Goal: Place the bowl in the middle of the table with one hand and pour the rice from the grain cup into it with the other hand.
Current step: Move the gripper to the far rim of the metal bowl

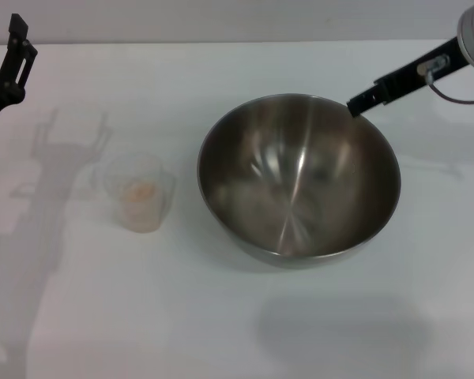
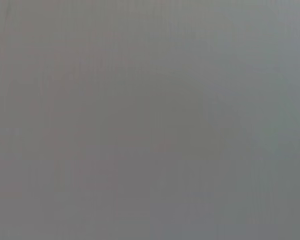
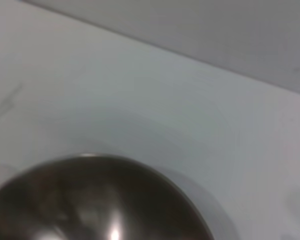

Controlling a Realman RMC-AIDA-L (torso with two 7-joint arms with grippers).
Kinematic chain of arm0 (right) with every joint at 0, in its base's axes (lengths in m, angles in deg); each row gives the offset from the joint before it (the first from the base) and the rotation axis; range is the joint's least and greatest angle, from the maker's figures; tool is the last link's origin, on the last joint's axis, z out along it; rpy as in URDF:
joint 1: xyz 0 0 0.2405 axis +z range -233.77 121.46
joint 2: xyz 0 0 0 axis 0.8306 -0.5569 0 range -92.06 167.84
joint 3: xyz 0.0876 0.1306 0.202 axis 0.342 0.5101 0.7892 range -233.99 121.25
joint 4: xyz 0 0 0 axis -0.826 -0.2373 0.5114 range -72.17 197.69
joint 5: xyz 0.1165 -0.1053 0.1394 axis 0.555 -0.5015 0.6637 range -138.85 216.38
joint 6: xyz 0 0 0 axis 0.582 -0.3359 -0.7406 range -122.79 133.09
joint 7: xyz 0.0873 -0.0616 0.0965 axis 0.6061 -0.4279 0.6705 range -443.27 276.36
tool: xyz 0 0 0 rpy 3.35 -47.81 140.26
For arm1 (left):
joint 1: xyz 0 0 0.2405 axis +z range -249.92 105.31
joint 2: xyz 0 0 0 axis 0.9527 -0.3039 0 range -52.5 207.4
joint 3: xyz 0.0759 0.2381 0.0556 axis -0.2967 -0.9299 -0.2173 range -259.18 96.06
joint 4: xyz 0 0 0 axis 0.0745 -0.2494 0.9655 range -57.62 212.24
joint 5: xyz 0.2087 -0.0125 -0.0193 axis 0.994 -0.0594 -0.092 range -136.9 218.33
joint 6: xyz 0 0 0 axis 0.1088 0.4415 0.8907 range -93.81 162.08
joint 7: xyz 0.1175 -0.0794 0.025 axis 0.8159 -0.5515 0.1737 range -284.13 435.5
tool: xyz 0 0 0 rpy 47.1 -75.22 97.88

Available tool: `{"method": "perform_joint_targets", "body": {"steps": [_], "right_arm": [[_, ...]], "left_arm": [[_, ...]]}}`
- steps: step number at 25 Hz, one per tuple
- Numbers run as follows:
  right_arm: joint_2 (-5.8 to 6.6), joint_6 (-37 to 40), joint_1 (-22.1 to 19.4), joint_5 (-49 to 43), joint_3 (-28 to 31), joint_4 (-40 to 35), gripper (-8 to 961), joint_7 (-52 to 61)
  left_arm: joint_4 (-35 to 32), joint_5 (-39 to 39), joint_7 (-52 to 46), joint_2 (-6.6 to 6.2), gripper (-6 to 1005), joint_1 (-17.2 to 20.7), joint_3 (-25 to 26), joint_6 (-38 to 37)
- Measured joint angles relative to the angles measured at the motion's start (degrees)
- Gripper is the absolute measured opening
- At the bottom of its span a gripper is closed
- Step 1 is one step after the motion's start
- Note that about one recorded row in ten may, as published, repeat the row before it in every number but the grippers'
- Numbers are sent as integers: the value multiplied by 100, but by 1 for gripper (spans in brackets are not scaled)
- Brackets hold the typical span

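The steel bowl (image 1: 299, 180) is in the middle of the white table (image 1: 237, 71), empty and shiny inside. It rests on the tabletop. My right gripper (image 1: 355, 104) comes in from the far right and is open at the bowl's far right rim. The right wrist view shows the bowl (image 3: 90, 200) close below it. The clear grain cup (image 1: 138, 192) stands upright left of the bowl with pale rice (image 1: 141, 192) inside. My left gripper (image 1: 17, 49) is at the far left, well away from the cup.
The left arm's shadow (image 1: 47, 181) falls across the table's left side beside the cup. The table's far edge (image 1: 237, 41) meets a grey wall. The left wrist view shows only plain grey.
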Motion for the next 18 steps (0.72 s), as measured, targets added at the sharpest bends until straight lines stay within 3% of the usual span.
{"method": "perform_joint_targets", "body": {"steps": [7, 18], "right_arm": [[59, 3, 106, -12, 61, 577, 681, -216], [-108, 247, 144, -11, 74, 1223, 671, -677]], "left_arm": [[23, 0, -2, 0, 816, -7, 0, -8], [43, 0, -2, 3, 814, -7, 0, -17]]}}
